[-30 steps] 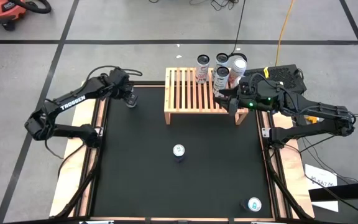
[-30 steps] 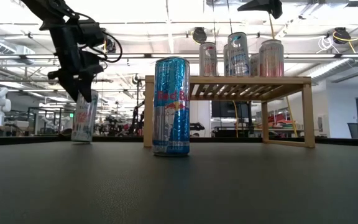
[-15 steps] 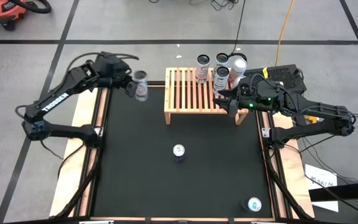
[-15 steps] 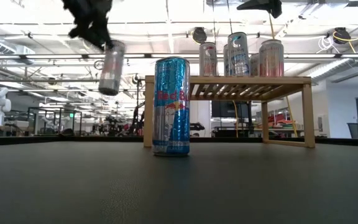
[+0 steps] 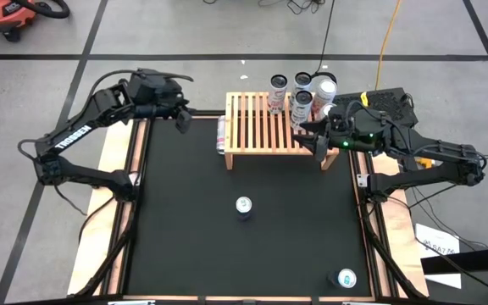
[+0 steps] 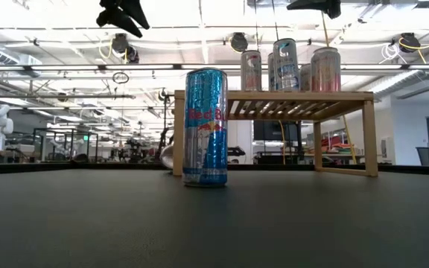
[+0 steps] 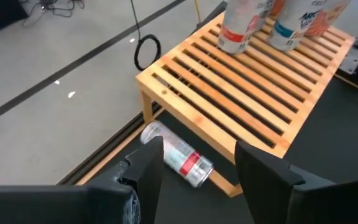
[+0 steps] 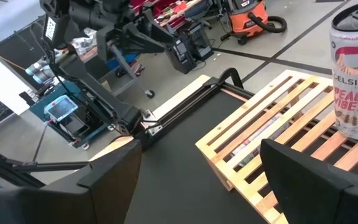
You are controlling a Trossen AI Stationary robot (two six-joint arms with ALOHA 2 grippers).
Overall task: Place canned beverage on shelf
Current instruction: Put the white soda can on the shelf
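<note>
The light-wood slatted shelf (image 5: 265, 125) stands at the table's far middle and bears several upright cans (image 5: 302, 91) at its right end. A silver can with a red band (image 5: 221, 134) lies on its side on the black mat, against the shelf's left leg; it also shows in the left wrist view (image 7: 179, 155). My left gripper (image 5: 180, 119) hangs open and empty above the mat, left of that can. My right gripper (image 5: 313, 137) is open and empty at the shelf's right end, near a Celsius can (image 8: 356, 74).
A blue Red Bull can (image 5: 243, 206) stands upright mid-table. Another can (image 5: 346, 277) stands near the table's front right corner. Open black mat (image 5: 185, 229) lies between them and the shelf.
My left gripper took the silver can from the far left of the mat, lifted it and carried it toward the shelf, then let go. The can has fallen and now lies on its side beside the shelf's left leg. My left gripper stays high.
</note>
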